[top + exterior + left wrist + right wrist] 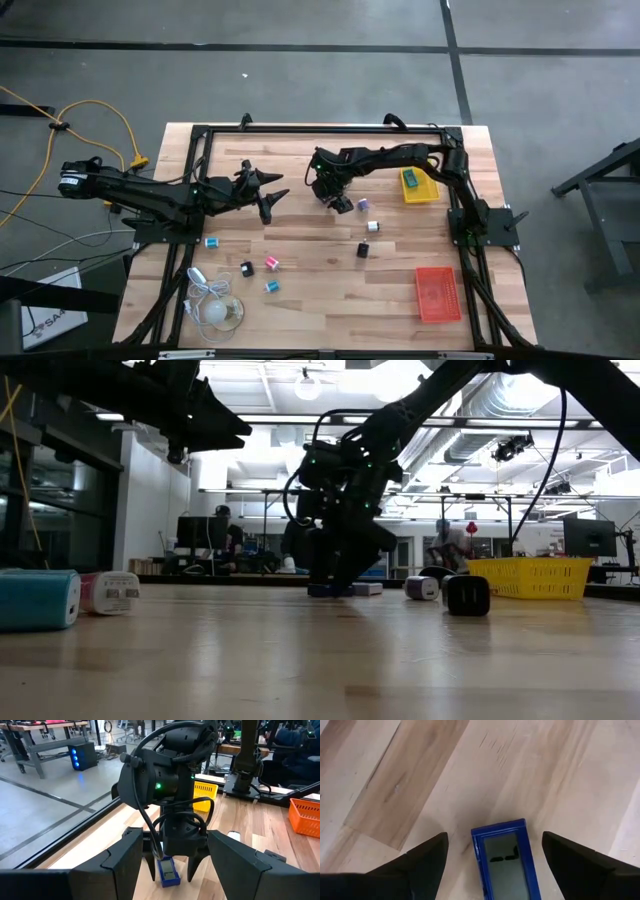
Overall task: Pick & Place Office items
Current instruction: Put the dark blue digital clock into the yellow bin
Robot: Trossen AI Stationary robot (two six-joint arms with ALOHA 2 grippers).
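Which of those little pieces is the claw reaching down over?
The blue piece with a grey face: it alone lies between the right gripper's open fingers; the others sit apart.

The right gripper (492,865) points down at the wooden table (530,765), its two dark fingers (422,862) spread wide. Between them, touching neither, lies a blue item (505,860) with a grey screen (dark marks show on it, unreadable).
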